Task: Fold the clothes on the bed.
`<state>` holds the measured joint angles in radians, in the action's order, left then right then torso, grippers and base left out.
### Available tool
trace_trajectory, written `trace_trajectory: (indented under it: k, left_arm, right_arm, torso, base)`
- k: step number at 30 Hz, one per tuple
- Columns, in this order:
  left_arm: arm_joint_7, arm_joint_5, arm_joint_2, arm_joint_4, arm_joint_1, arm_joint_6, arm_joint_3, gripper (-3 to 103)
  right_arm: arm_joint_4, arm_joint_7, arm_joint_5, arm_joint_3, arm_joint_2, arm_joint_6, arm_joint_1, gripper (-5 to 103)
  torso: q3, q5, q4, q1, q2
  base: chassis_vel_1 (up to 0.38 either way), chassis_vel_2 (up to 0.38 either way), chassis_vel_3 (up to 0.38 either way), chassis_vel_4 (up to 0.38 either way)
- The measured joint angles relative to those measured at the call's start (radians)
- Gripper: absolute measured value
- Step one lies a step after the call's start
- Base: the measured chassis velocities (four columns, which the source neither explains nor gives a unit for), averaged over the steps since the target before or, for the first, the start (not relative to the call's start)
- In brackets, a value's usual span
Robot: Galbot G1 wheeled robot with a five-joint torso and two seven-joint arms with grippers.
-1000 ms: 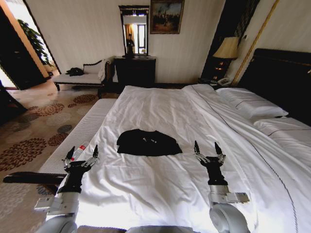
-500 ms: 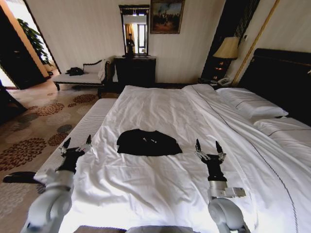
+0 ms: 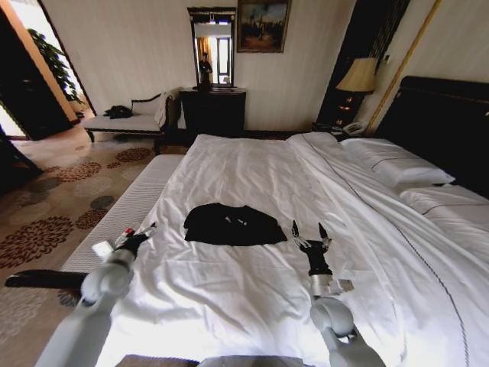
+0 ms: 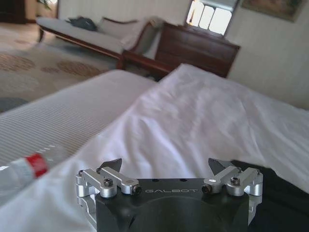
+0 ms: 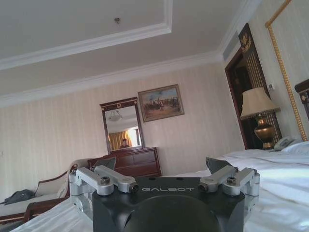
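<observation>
1. I see the black soft-fabric T-shirt (image 3: 234, 224) lying flat mid-bed on the white-sheeted bed (image 3: 252, 172).
2. Left gripper (image 3: 136, 236) beside bed edge, jaws open.
3. Right gripper (image 3: 309, 238) just right of shirt, jaws open, empty.

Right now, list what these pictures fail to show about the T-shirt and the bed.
- T-shirt, head view: chest print too small to read; folds hide how many layers are stacked.
- T-shirt, left wrist view: only a dark edge, mostly hidden behind the left gripper.
- Bed, head view: near end cut off by the bottom edge and the arms.
- Right wrist view: the right gripper body blocks the sheet below.
</observation>
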<state>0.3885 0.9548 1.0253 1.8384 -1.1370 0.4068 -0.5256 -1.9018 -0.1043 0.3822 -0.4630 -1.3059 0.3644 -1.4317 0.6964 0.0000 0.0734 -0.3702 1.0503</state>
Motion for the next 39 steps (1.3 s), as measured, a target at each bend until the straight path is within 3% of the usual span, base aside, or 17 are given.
trace_trajectory:
  k: [6, 15, 21, 22, 26, 39]
  left_arm:
    - [-0.001, -0.037, 0.013, -0.137, 0.139, -0.012, 0.142, 100]
    - [0.024, -0.059, 0.102, -0.317, 0.346, -0.005, 0.316, 100]
    - [0.073, -0.047, 0.115, -0.333, 0.378, 0.064, 0.340, 100]
    - [0.094, -0.042, 0.120, -0.337, 0.383, 0.087, 0.340, 103]
    - [0.162, -0.013, 0.138, -0.344, 0.396, 0.141, 0.340, 99]
    - [0.222, 0.054, 0.166, -0.347, 0.411, 0.168, 0.323, 95]
  right_arm:
    - [0.045, -0.001, -0.003, 0.018, -0.003, 0.001, 0.035, 100]
    - [0.074, -0.001, -0.016, 0.021, -0.010, 0.004, 0.052, 100]
    - [0.077, 0.000, -0.026, 0.016, -0.010, 0.008, 0.050, 100]
    - [0.078, 0.000, -0.027, 0.014, -0.010, 0.011, 0.050, 100]
    - [0.084, 0.001, -0.031, 0.012, -0.010, 0.019, 0.049, 100]
    - [0.084, 0.003, -0.055, 0.018, -0.013, 0.030, 0.039, 100]
  torso:
    - [0.000, 0.0001, -0.0001, 0.000, 0.000]
    - [0.000, 0.0001, 0.0001, 0.000, 0.000]
    - [0.000, 0.0001, -0.0002, 0.000, 0.000]
    - [0.000, 0.0001, -0.0003, 0.000, 0.000]
    - [0.000, 0.0000, -0.0002, 0.000, 0.000]
    - [0.000, 0.0000, -0.0001, 0.000, 0.000]
  base:
    - [0.000, 0.000, 0.000, 0.000]
    - [0.000, 0.000, 0.000, 0.000]
    - [0.000, 0.000, 0.000, 0.000]
    - [0.000, 0.000, 0.000, 0.000]
    - [0.000, 0.000, 0.000, 0.000]
    - [0.000, 0.000, 0.000, 0.000]
